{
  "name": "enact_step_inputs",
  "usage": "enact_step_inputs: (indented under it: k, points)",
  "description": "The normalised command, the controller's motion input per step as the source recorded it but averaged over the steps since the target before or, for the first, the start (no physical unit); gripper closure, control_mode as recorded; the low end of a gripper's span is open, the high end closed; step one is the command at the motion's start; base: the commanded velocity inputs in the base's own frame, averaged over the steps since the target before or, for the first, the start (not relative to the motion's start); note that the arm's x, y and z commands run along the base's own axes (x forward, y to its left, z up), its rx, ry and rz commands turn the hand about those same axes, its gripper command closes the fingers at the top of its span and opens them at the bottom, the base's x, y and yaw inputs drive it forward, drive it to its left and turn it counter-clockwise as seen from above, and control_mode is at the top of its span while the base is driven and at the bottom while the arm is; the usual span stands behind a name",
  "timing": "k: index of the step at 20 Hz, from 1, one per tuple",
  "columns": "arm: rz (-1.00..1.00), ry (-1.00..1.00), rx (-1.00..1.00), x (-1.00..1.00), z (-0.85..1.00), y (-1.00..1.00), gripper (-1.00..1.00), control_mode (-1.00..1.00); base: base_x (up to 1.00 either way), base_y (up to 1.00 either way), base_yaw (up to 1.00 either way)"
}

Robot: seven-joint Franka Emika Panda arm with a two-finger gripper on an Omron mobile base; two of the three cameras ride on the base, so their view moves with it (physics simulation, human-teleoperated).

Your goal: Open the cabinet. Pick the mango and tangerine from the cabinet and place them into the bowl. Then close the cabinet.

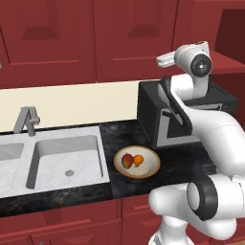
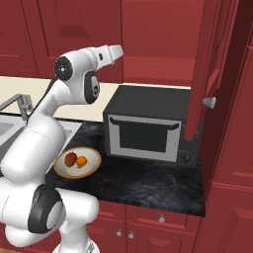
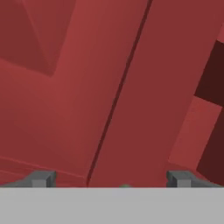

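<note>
The bowl (image 1: 149, 168) (image 2: 93, 159) sits on the dark counter to the left of the microwave. In it lie the red-green mango (image 1: 127, 161) (image 2: 71, 158) and the orange tangerine (image 1: 138, 160) (image 2: 81, 160), side by side. The cabinet (image 2: 200, 59) hangs above the counter at the right, its door swung out with the silver knob (image 2: 209, 102) on the edge; its red shelf (image 1: 226, 63) shows inside. My gripper (image 1: 161, 61) (image 2: 118, 50) (image 3: 111, 179) is raised high above the microwave, close to the red cabinet fronts and left of the swung-out door. It is open and holds nothing.
A black microwave (image 1: 158, 107) (image 2: 146, 126) stands on the counter under the raised hand. To the left are a double sink (image 1: 67, 160) and a faucet (image 1: 26, 119). Red drawers (image 2: 158, 217) run below the counter.
</note>
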Motion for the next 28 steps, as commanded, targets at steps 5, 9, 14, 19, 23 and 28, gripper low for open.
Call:
enact_step_inputs:
  k: [5,9,14,19,23,28]
  points:
    - [0.00,0.01,0.10,-1.00,0.55,0.01,-1.00,-1.00,0.00,0.00,0.00]
    - [0.00,0.15,0.14,-1.00,0.49,0.00,-1.00,-1.00,0.00,0.00,0.00]
    - [0.01,0.26,0.11,-1.00,-0.23,-0.21,-1.00,-1.00,0.00,0.00,0.00]
    - [0.01,0.06,0.07,-1.00,-0.62,-0.44,-1.00,-1.00,0.00,0.00,0.00]
    - [0.01,0.01,0.07,-1.00,-0.54,-0.46,-1.00,-1.00,0.00,0.00,0.00]
    - [0.00,0.00,0.05,-1.00,-0.19,-0.24,-1.00,-1.00,0.00,0.00,0.00]
